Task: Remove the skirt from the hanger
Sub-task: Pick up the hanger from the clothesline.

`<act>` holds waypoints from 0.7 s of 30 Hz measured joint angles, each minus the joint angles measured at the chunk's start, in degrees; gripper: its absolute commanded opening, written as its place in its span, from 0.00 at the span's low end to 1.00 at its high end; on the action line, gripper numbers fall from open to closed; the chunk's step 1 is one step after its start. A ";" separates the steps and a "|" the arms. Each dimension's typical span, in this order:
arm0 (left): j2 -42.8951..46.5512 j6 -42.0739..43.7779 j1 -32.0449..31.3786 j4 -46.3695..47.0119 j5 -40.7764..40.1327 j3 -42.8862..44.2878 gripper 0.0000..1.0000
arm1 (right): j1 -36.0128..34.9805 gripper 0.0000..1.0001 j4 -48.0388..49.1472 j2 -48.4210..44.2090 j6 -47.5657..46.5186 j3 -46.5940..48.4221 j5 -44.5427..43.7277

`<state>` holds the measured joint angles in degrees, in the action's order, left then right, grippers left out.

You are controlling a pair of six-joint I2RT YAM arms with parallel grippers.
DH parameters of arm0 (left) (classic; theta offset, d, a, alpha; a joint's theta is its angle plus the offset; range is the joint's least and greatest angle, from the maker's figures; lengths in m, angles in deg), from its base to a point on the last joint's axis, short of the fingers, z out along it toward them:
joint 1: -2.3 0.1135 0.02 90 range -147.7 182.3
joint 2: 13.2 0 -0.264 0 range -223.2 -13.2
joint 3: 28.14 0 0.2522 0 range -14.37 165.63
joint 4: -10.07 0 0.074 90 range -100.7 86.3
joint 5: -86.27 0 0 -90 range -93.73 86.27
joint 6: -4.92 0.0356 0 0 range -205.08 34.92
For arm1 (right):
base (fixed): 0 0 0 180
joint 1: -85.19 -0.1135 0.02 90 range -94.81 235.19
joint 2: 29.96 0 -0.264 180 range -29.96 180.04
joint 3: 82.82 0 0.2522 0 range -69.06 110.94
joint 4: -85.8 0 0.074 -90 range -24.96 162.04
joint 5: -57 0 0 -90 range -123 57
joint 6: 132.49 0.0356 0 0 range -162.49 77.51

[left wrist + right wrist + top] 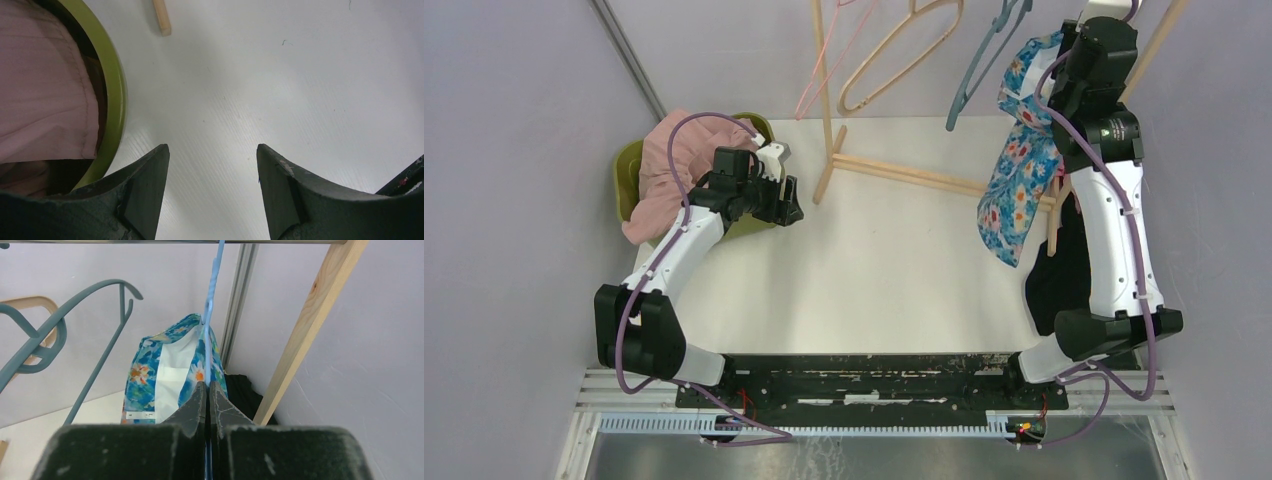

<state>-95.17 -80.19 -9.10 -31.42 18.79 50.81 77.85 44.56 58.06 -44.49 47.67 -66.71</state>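
The skirt point(1022, 170) is blue with orange and white flowers and hangs from a thin light-blue hanger point(212, 285) at the right end of the rack. In the right wrist view the skirt point(150, 370) shows just beyond the fingertips. My right gripper point(207, 385) is shut on the hanger's thin blue wire, which runs down between its pads. My left gripper point(789, 200) hovers low over the white table beside the green basket; its jaws point(212, 150) stand open with nothing between them.
A green basket point(624, 180) at the table's left holds a pink garment point(674, 160). The wooden rack point(904, 172) carries empty pink, wooden point(904, 55) and teal point(984, 60) hangers. A black garment point(1049, 280) lies under the right arm.
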 measured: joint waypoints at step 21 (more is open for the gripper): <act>0.04 0.81 0.00 0.04 -1.49 -0.28 0.71 | 0.66 0.59 -13.86 6.29 14.23 4.94 -1.49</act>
<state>-95.13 -79.38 -9.10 -31.38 17.31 50.53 78.51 30.70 64.36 -30.26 52.61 -68.20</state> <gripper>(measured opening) 0.716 0.567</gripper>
